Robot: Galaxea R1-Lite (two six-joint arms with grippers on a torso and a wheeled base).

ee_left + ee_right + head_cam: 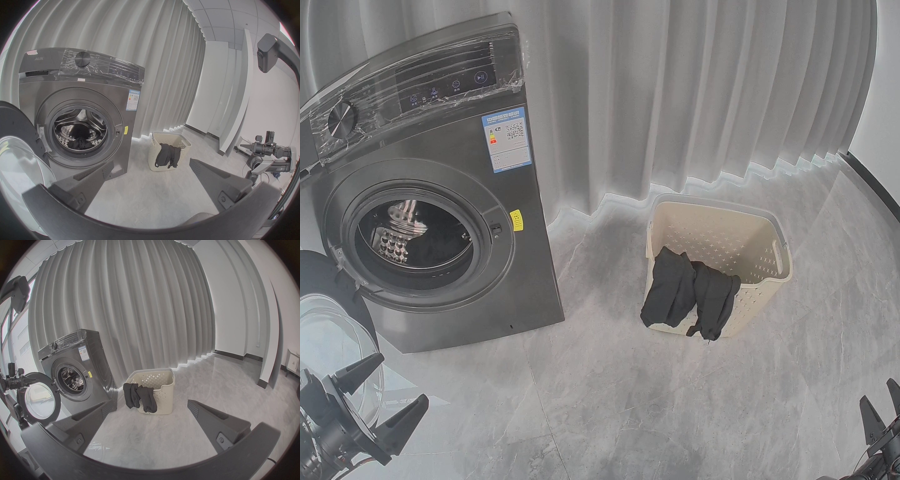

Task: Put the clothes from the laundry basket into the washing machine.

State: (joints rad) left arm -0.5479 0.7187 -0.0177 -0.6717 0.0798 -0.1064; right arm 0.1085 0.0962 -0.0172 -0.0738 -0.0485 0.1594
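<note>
Held up and well apart, left gripper [401, 380] and right gripper [878, 392] both have fingers spread wide, gripping nothing. Dark clothes [687, 294] drape over the near rim of the laundry basket [782, 250], beside the open-doored washing machine [456, 156].

Washer [532, 275]: satin grey metal, wrinkled clear film [425, 81] on top. Basket [753, 300]: cream perforated plastic. Clothes [675, 287]: matt black cloth. Floor [650, 400]: smooth, faintly glossy.

- Left pincer [384, 400]: two black wedge-shaped fingers [84, 184] that taper to points, with finely textured pads [104, 168] on the inner faces near the tips.
- Each finger has a small round screw [80, 198] near its base.
- Both fingers sit on a curved dark bar [140, 229].
- Right pincer [149, 402]: same black, pointed build.
</note>
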